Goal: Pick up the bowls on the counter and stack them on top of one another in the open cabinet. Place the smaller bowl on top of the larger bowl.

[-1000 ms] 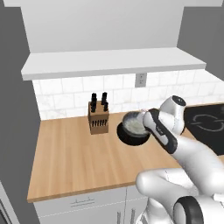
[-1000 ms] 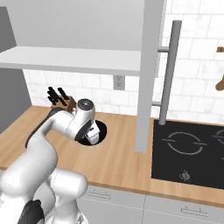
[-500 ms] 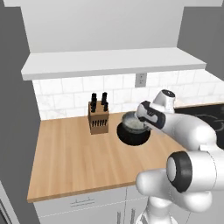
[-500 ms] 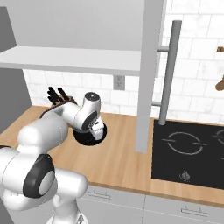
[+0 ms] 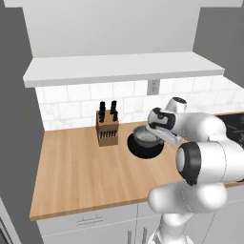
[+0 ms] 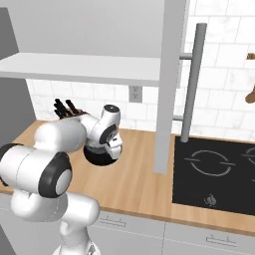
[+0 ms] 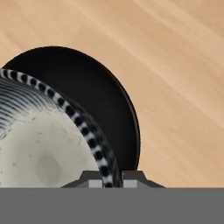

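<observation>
Two bowls are yours to move, and neither has reached the open cabinet [image 5: 124,69] yet, so you are early in the job. Your claw [image 7: 110,178] is clenched on the rim of the smaller bowl [image 7: 43,144], one finger inside and one outside the banded edge, as the hand view shows at its bottom. From the left base view, the smaller bowl [image 5: 146,135] sits just over the larger bowl [image 5: 143,147], which rests on the worktop [image 5: 86,171] a little to the right of the knife block [image 5: 106,127]. You cannot tell from these views whether the small bowl is already lifted free of the black one or is touching it. In the right base view the wrist covers most of both, with the black bowl [image 6: 99,158] showing beneath it. What is left, by my reading: lower the small bowl into the larger bowl and let go of it, then set both on the cabinet board. Mind the shelf edge above when you raise the arm.
</observation>
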You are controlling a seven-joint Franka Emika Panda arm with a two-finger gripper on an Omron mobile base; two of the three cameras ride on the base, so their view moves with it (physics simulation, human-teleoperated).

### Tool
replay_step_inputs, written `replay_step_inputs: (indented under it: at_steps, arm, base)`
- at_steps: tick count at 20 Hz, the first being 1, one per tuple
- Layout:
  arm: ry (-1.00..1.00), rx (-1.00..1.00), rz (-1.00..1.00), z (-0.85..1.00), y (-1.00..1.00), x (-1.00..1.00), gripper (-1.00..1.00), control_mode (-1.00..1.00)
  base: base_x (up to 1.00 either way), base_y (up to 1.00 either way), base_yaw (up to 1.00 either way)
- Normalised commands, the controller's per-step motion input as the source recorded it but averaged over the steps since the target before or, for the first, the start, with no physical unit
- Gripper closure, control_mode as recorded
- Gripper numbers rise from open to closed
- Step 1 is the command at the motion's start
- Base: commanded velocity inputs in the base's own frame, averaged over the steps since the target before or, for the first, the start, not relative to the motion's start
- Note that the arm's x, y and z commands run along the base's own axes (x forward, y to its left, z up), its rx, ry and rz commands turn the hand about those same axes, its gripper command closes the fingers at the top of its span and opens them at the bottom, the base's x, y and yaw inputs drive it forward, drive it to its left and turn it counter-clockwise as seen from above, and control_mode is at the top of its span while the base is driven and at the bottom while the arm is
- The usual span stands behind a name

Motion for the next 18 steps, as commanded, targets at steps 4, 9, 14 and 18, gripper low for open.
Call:
replay_step_inputs:
  at_steps: [4, 9, 14, 18]
  arm:
    - [0.00, 0.00, 0.00, -0.08, 0.00, 0.31, 1.00, -1.00]
    - [0.00, 0.00, 0.00, -0.05, 0.00, 0.16, -1.00, -1.00]
    - [0.00, 0.01, 0.00, 0.11, -0.01, -0.03, -1.00, -1.00]
    - [0.01, 0.09, 0.00, 0.37, -0.42, -0.61, -1.00, -1.00]
  base:
    - [0.00, 0.00, 0.00]
    - [0.00, 0.00, 0.00]
    - [0.00, 0.00, 0.00]
    - [0.00, 0.00, 0.00]
